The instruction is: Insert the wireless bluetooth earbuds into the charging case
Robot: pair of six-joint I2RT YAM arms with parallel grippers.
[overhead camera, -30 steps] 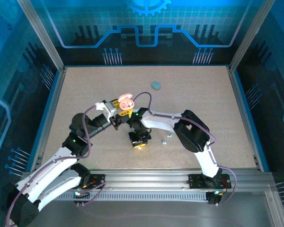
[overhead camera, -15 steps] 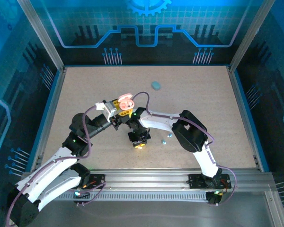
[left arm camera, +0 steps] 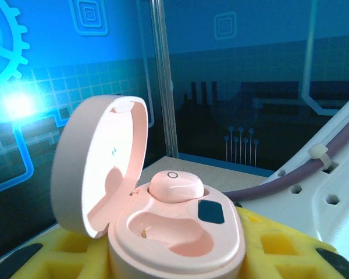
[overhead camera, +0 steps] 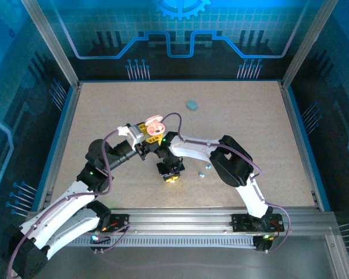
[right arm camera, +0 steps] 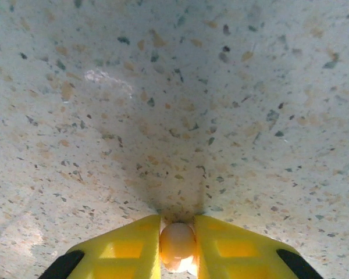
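Top external view looks down on a speckled tan table (overhead camera: 104, 116) inside an enclosure of blue-lit walls (overhead camera: 174, 35). Two white-and-black arms reach in from the near edge and meet near the middle. The left gripper (overhead camera: 151, 131) is raised and clamps a pink charging case (overhead camera: 156, 123) between its yellow fingers, with the lid (left arm camera: 99, 163) swung open and standing up. The right gripper (overhead camera: 171, 174) points down just beside it, close to the tabletop. Its yellow fingers (right arm camera: 134, 244) are closed on a pale pink earbud (right arm camera: 177, 244) that touches both. A teal case (overhead camera: 191, 104) lies well apart, toward the far side. Inside the pink charging case, a second pink earbud (left arm camera: 175, 186) sits in the far socket, and the near socket (left arm camera: 163, 232) is empty. Two tiny teal earbuds (overhead camera: 200, 173) lie on the table near the right gripper, on its right side.
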